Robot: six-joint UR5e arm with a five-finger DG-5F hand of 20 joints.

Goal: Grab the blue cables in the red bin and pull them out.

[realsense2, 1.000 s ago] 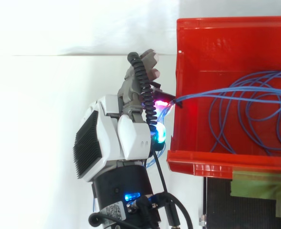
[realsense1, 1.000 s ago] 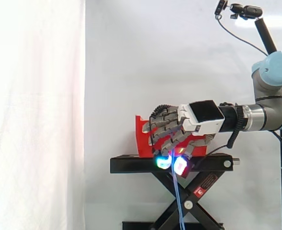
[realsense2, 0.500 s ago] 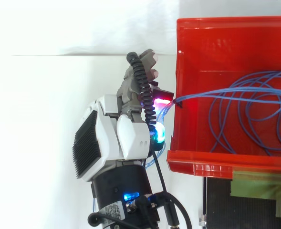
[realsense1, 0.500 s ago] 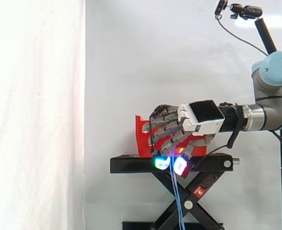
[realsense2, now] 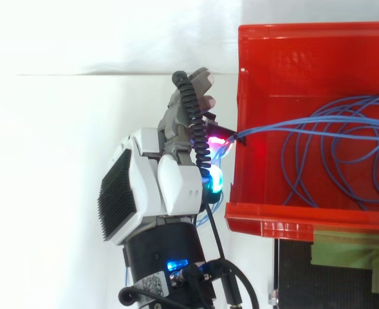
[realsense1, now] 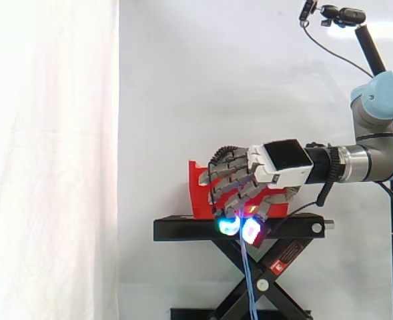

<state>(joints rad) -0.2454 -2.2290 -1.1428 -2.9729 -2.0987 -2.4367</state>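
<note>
The blue cables (realsense2: 331, 138) lay mostly as loose coils on the floor of the red bin (realsense2: 292, 212), bunched toward the 3 o'clock side in the top view. A few strands ran taut toward 9 o'clock and crossed the bin's wall, which suggests they were under pull. Just outside that wall the hand (realsense2: 170, 180) had its fingers curled round those strands, with the glowing fingertips (realsense1: 227, 225) pressed together on them. It was placed at 9 o'clock of the bin, probably so that a straight draw would carry the cable over the low edge without snagging. In the side view a length of blue cable hung from the fingertips toward 6 o'clock, past the black stand (realsense1: 183, 230) that bore the bin. Judging by the coils inside, most of the pulling was not yet done.
</note>
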